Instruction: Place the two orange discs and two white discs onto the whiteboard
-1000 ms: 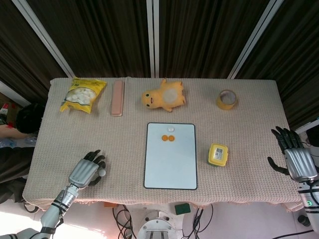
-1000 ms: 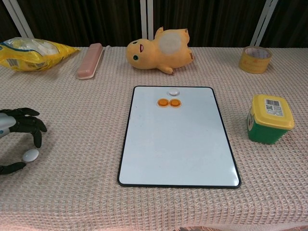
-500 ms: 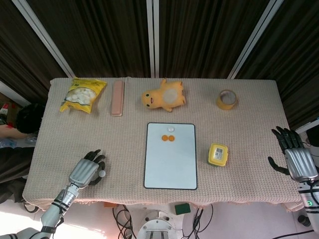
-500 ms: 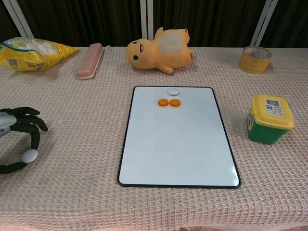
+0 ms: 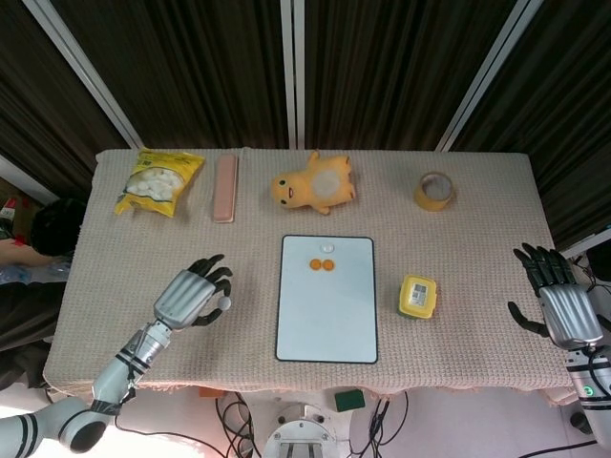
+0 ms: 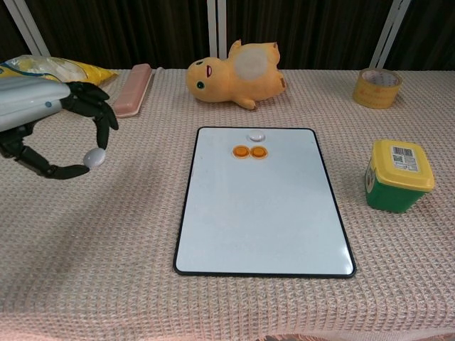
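Note:
The whiteboard (image 5: 326, 315) (image 6: 263, 213) lies flat at the table's middle. Two orange discs (image 5: 321, 264) (image 6: 249, 151) sit side by side near its far edge, with one white disc (image 5: 327, 249) (image 6: 256, 135) just beyond them. My left hand (image 5: 194, 298) (image 6: 53, 124) is raised above the table to the left of the board and pinches a second white disc (image 5: 223, 304) (image 6: 93, 158) between thumb and a fingertip. My right hand (image 5: 560, 303) hovers at the table's right edge, fingers apart, holding nothing.
A yellow plush duck (image 5: 313, 184), a pink bar (image 5: 225, 188) and a yellow snack bag (image 5: 158, 181) lie along the far side. A tape roll (image 5: 434, 191) sits far right. A yellow-lidded green tub (image 5: 417, 296) (image 6: 398, 175) stands right of the board.
My left hand has lifted the white disc off the table and carried it up and rightward toward the board. The right hand has barely moved.

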You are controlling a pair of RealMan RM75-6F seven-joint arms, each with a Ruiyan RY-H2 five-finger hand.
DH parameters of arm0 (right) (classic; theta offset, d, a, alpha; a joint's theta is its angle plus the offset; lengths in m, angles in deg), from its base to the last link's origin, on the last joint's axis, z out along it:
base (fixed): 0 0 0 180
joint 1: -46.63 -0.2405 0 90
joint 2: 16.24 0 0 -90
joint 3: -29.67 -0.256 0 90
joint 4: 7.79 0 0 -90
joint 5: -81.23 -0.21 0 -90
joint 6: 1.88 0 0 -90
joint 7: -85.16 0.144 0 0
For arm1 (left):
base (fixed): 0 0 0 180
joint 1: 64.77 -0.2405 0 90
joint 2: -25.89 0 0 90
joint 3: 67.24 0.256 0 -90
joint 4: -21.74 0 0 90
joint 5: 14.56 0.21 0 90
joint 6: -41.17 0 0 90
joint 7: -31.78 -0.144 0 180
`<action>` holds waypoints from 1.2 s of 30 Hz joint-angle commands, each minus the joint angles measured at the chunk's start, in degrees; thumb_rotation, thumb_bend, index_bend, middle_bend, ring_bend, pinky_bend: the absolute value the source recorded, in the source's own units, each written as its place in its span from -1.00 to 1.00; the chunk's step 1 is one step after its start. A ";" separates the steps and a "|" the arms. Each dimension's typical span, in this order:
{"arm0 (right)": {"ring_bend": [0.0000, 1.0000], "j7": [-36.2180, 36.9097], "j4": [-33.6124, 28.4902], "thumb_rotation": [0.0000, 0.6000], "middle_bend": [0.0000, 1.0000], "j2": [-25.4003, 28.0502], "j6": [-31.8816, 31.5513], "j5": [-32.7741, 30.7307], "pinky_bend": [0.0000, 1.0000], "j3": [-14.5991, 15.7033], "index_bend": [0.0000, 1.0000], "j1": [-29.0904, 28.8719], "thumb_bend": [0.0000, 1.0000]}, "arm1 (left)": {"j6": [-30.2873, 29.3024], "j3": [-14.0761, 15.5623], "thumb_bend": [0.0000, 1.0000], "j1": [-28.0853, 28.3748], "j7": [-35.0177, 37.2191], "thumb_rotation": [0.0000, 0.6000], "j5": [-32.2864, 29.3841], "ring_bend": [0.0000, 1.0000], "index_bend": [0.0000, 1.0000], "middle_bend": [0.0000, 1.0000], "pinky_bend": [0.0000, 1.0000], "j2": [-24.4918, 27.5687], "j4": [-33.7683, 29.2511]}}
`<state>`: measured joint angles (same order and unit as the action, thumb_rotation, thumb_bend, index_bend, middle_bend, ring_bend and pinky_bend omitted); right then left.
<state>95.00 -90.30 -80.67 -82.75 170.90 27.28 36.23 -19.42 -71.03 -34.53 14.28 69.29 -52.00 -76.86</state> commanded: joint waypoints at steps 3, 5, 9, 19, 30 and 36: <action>-1.00 -0.29 -0.19 1.00 -1.00 0.10 -0.06 -0.30 -1.00 -0.06 -1.00 0.14 -0.32 | 11.14 -7.89 -0.38 10.90 -1.68 1.00 -6.86 -0.81 0.04 -0.42 -0.54 -4.84 3.79; -1.00 -0.42 -0.21 1.00 -1.00 0.25 -0.02 -0.58 -1.00 -0.14 -1.00 0.20 -0.32 | 12.63 -9.93 -0.38 13.97 -0.19 1.00 -6.97 -0.81 0.04 -0.41 -0.54 -7.51 7.81; -1.00 -0.73 -0.39 1.00 -1.00 0.55 0.01 -0.99 -1.00 -0.23 -1.00 0.35 -0.32 | 16.01 -12.36 -0.38 18.91 2.62 1.00 -8.39 -0.81 0.04 -0.38 -0.54 -11.76 15.59; -1.00 -1.47 -1.06 1.00 -1.00 0.59 -0.10 -1.55 -1.00 -0.41 -1.00 0.65 -0.32 | 23.43 -13.79 -0.38 28.45 6.44 1.00 -12.66 -0.70 0.08 -0.29 -0.44 -22.02 33.85; -1.00 -0.86 -0.44 1.00 -1.00 0.33 -0.34 -1.55 -1.00 -0.36 -1.00 0.93 -0.32 | 28.88 -13.61 -0.38 34.39 8.05 1.00 -15.56 -0.70 0.05 -0.29 -0.45 -26.57 42.41; -1.00 0.39 0.63 1.00 -1.00 0.25 -0.18 -2.13 -1.00 -0.47 -1.00 1.16 -0.32 | 30.76 -13.61 -0.38 36.46 7.91 1.00 -17.78 -0.68 0.05 -0.29 -0.47 -27.96 46.35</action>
<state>95.32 -89.73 -80.39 -82.99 168.83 26.83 37.37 10.87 -84.66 1.47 22.22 52.03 -79.60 -31.11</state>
